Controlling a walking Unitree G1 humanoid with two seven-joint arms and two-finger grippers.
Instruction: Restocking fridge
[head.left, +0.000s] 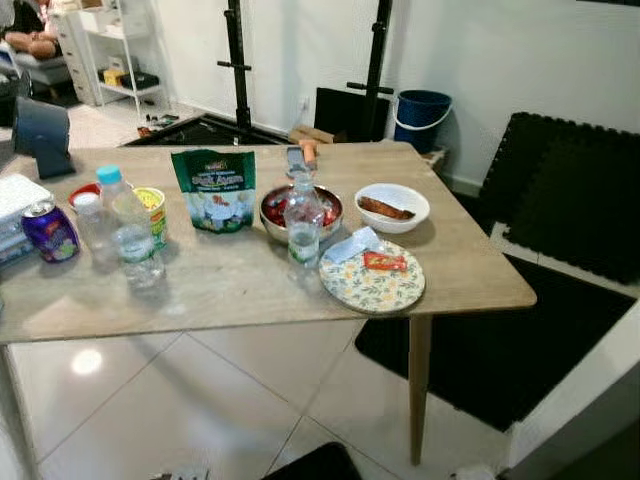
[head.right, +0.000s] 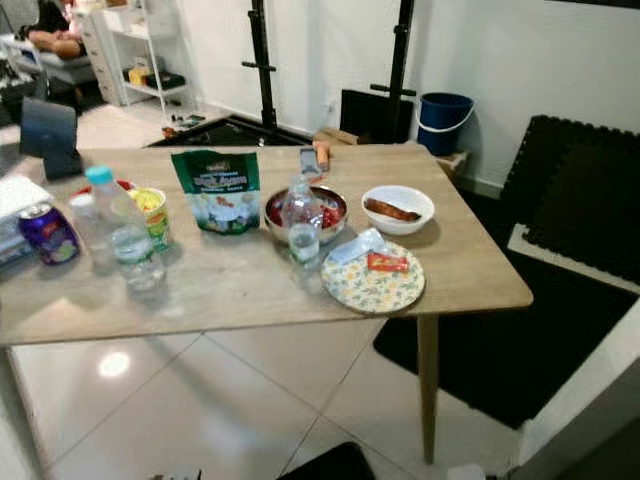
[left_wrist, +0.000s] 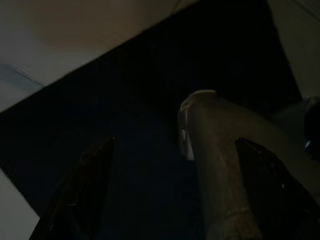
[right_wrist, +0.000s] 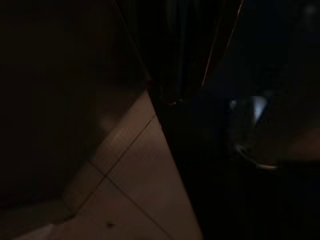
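The left gripper (left_wrist: 172, 195) is hanging with its jaws spread wide, nothing between them; its two dark fingers (left_wrist: 80, 190) are pointing down at a dark mat, and a pale rounded limb-like shape is lying between them, nearer one finger. The right gripper is hanging idle in deep shade, and I cannot tell how its jaws are standing; past where they would be, pale floor tiles (right_wrist: 145, 185) are showing beside something black.

Both sets of jaws are hanging well apart from the table (head.left: 230, 280), which is standing ahead with the food laid out on it. A green pouch (head.left: 214, 189) is standing upright near the middle. Just beside it a steel bowl (head.left: 272, 212) of red food is sitting, with a small water bottle (head.left: 303, 228) standing in front of it. A white bowl (head.left: 392, 207) holding something brown is sitting near the table's right edge. A floral plate (head.left: 372, 278) is lying at the front edge, carrying a red packet (head.left: 385, 262). Toward the left a larger bottle (head.left: 130, 232) with a blue cap is standing beside a yellow cup (head.left: 151, 213), and a purple can (head.left: 50, 231) is standing farther left. A blue bucket (head.left: 421, 120) is standing by the far wall.
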